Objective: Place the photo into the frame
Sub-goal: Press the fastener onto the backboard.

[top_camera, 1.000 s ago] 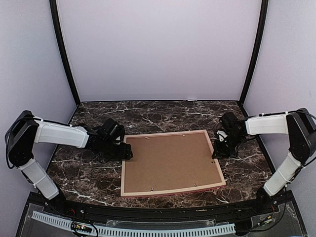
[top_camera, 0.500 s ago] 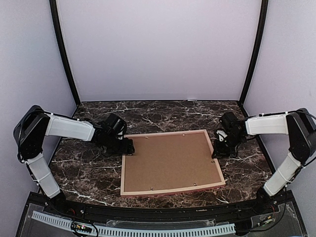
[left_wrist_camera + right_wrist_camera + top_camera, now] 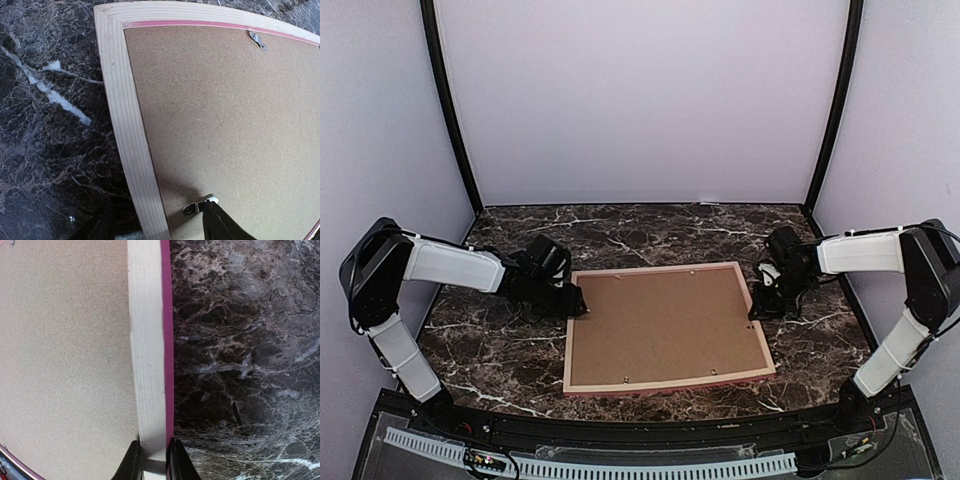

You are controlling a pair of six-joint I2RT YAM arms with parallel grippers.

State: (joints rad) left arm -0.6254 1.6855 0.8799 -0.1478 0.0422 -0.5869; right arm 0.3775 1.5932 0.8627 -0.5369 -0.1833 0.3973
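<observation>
My right claw (image 3: pixel 154 462) is clenched on the side rail of the pink-red frame (image 3: pixel 150 350) — one finger on each face of the moulding. The frame lies face down on the marble table (image 3: pixel 240 365), brown backing board (image 3: pixel 225 110) uppermost. My left claw (image 3: pixel 160 227) stands released astride the opposite rail — its inner finger (image 3: pixel 218 227) just beside a metal turn clip (image 3: pixel 199 205).

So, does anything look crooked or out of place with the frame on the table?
Only slightly: the frame lies face down and a little askew, turned against the near edge of the table, with the right fingers pinching its right rail. No damage or spill shows.
</observation>
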